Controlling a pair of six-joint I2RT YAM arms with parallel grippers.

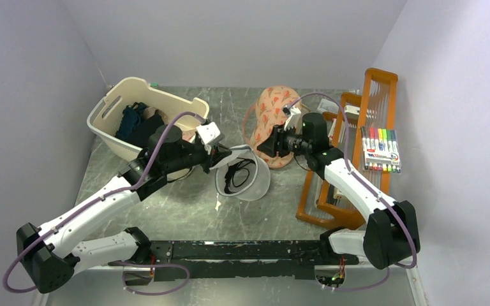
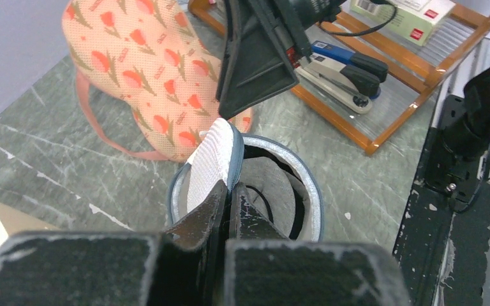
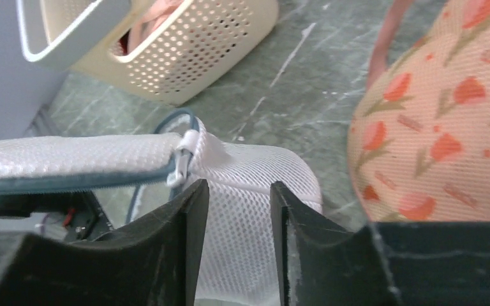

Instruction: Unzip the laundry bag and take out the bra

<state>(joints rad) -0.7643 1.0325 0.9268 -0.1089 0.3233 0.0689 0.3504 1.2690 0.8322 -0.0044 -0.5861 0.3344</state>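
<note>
The laundry bag [image 1: 255,185] stands on the table's middle, a white mesh drum with its top open. My left gripper [image 1: 225,155] is shut on the greyish zip rim of the bag's lifted lid flap [image 2: 209,162] and holds it up over the opening. Thin black straps of the bra [image 1: 237,175] show inside the bag, also in the left wrist view [image 2: 265,201]. My right gripper [image 1: 261,146] is open, just right of the bag. In its own view the jaws stand apart before the mesh wall [image 3: 242,223], with the white zip pull [image 3: 182,159] up left of them.
A cream slotted basket [image 1: 111,111] with dark blue clothing [image 1: 131,121] stands back left. An orange patterned fabric piece [image 1: 274,111] lies behind the bag. An orange wooden rack [image 1: 357,127] with markers [image 1: 379,150] and a stapler [image 2: 344,70] stands right.
</note>
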